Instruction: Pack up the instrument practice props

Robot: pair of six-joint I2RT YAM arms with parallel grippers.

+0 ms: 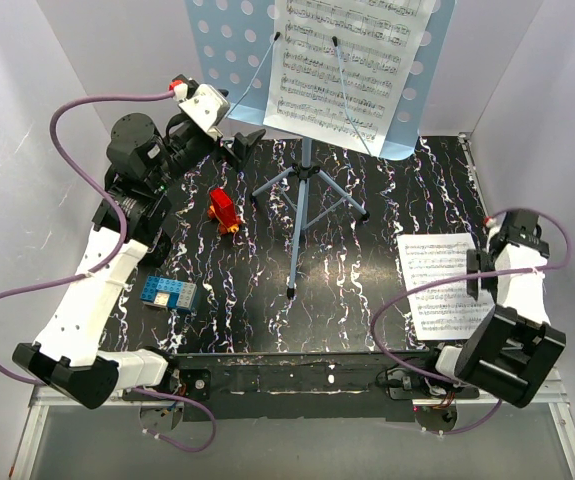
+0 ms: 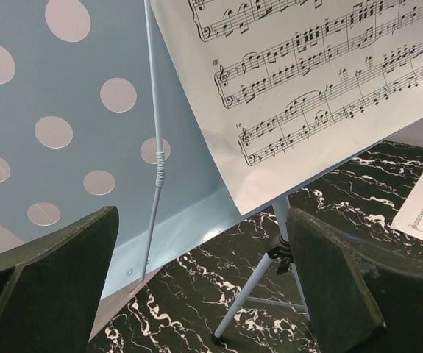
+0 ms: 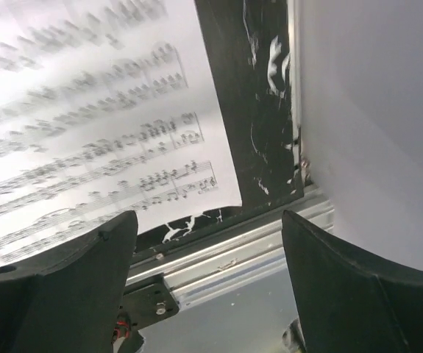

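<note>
Music stand: the light-blue stand (image 1: 302,200) is upright at the back middle of the black marbled desk (image 1: 367,250), its tripod legs spread and its pole tilted a little in the overhead view.
Plate: its perforated plate (image 2: 64,132) faces the arms, the lower lip close in front of the left wrist camera.
Page on the stand: a white sheet of printed music (image 1: 352,60) leans on the plate, covering its right part and overhanging the lower lip.
Wire arms: two thin wires lie across the plate; one (image 2: 156,147) runs down just beside the sheet's left edge.
Page on the desk: a second sheet (image 1: 442,285) lies flat on the right of the desk, near the front edge, well apart from the stand.
Left pincer: the left pincer (image 1: 239,145) is raised at the plate's lower left corner, jaws spread wide with nothing between them.
Right pincer: the right pincer (image 3: 210,220) hangs over the flat sheet's near right corner, jaws wide apart and gripping nothing; the print below is blurred.
Front edge: a metal rail (image 3: 226,265) borders the desk beneath the right pincer.
Other things: a small red object (image 1: 224,210) and a blue block (image 1: 170,293) sit on the desk's left half.
</note>
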